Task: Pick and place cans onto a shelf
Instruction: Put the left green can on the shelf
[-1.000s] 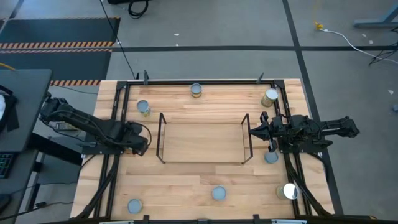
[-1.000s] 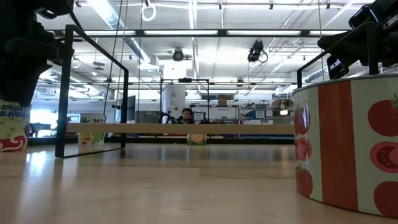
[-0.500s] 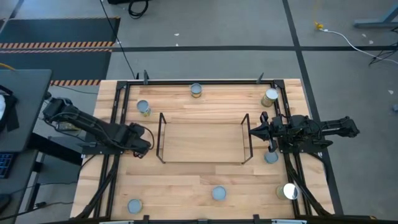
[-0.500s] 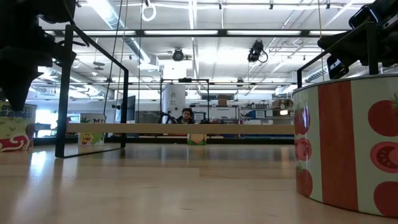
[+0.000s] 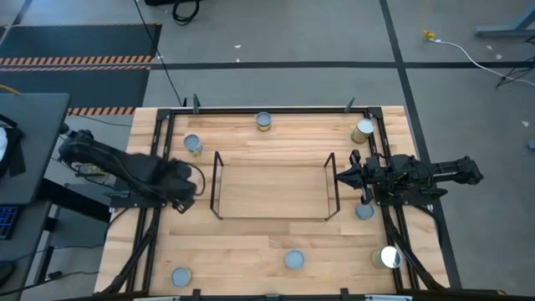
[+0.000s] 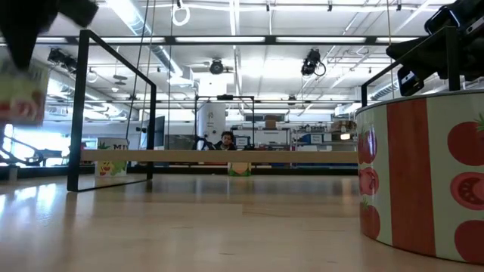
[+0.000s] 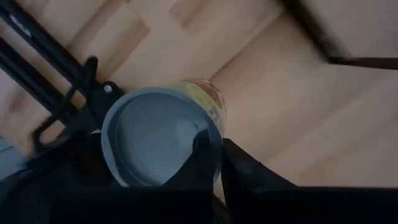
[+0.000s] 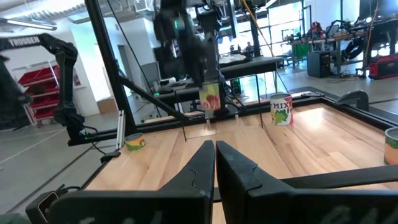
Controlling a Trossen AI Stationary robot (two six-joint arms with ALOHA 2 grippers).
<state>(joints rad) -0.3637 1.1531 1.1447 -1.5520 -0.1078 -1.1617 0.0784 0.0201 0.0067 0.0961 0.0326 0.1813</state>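
Note:
My left gripper [image 5: 180, 191] hangs over the table's left part, just left of the shelf [image 5: 272, 216], pointing down and shut on a can [image 7: 161, 143] with a grey top and a yellow-red label. That can shows lifted in the low view [image 6: 20, 91] and in the right wrist view [image 8: 210, 98]. Several other cans stand on their bases around the shelf, such as one at the far left [image 5: 193, 144] and one at the near middle [image 5: 293, 260]. My right gripper [image 5: 338, 176] waits level and shut by the shelf's right end frame. My left gripper pinches the can's wall at its top rim [image 7: 214, 140], with one finger [image 7: 202, 155] on the recessed top inside the rim and the other [image 7: 249, 174] outside on the label. The fingers come from above, pointing down. The can hangs upright below them, clear of the table.
The shelf is a low dark rod rack in the table's middle, with upright end frames. A black frame [image 5: 159, 150] borders the table. More cans stand at the far edge [image 5: 264, 121], far right [image 5: 363, 130], right [image 5: 364, 211] and near right [image 5: 389, 257].
My left gripper has gone up with the can. The can stood on the table a second ago and half a second ago, and now hangs lifted clear, still upright.

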